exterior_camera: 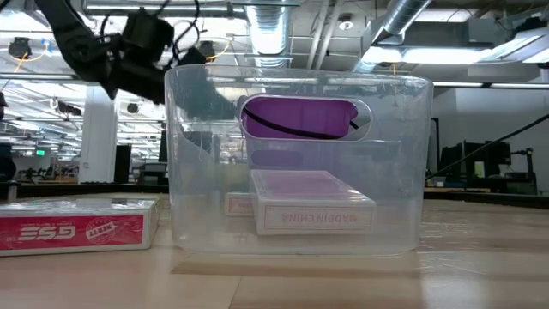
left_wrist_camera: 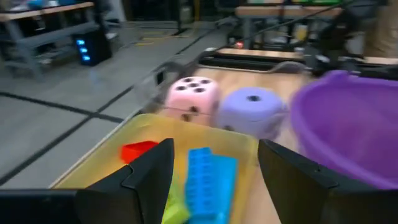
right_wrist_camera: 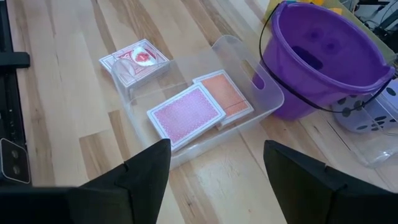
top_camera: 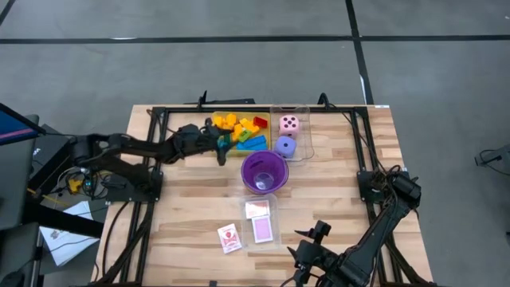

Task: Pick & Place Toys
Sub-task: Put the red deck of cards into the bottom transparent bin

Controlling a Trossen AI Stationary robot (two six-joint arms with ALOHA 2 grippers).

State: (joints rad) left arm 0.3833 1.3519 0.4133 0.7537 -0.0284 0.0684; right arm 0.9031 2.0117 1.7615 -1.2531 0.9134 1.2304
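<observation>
My left gripper [left_wrist_camera: 214,171] hovers over the yellow tray [top_camera: 239,147] at the table's far side, fingers apart and empty, above the blue brick [left_wrist_camera: 202,180]. The pink die [left_wrist_camera: 193,96] sits just right. My right gripper [right_wrist_camera: 214,171] waits open near the card tray [right_wrist_camera: 261,102].

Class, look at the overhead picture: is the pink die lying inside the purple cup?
No: the pink die sits in a clear tray behind the purple cup, beside the purple die.
</observation>
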